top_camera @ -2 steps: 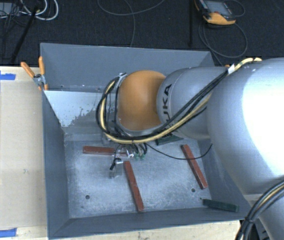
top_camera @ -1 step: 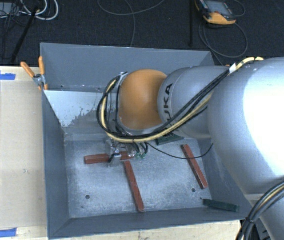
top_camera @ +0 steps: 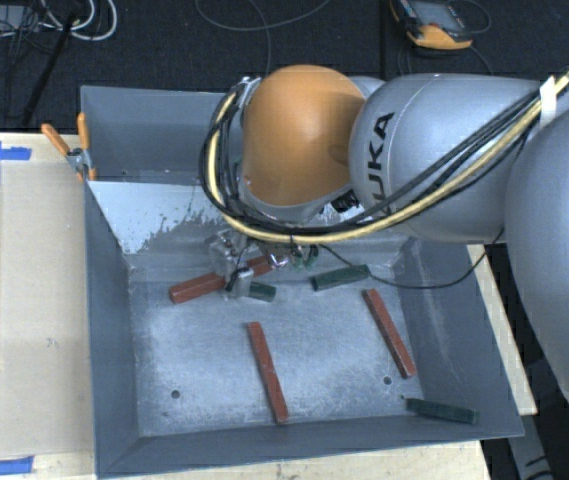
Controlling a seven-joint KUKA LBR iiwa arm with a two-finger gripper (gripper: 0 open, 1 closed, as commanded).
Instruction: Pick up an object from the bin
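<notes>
Clad in smooth silver-grey casing (top_camera: 444, 158), thick and rounded at every joint. Capped at the wrist with a glossy orange dome (top_camera: 299, 128). Marked with black KUKA lettering (top_camera: 376, 165) on the grey shell just beside that dome. Wrapped in a bundle of black and yellow cables (top_camera: 214, 168), looped round the dome's lower edge and strung along the forearm.

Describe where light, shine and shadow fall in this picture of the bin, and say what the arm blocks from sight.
Camera view: the brightest patch lies on the sloping back-left wall of the bin; soft shine sits on the orange cover and the silver arm; the floor under the gripper, by the red-brown stick, looks dimmer; the arm covers the back-right part of the bin.
</notes>
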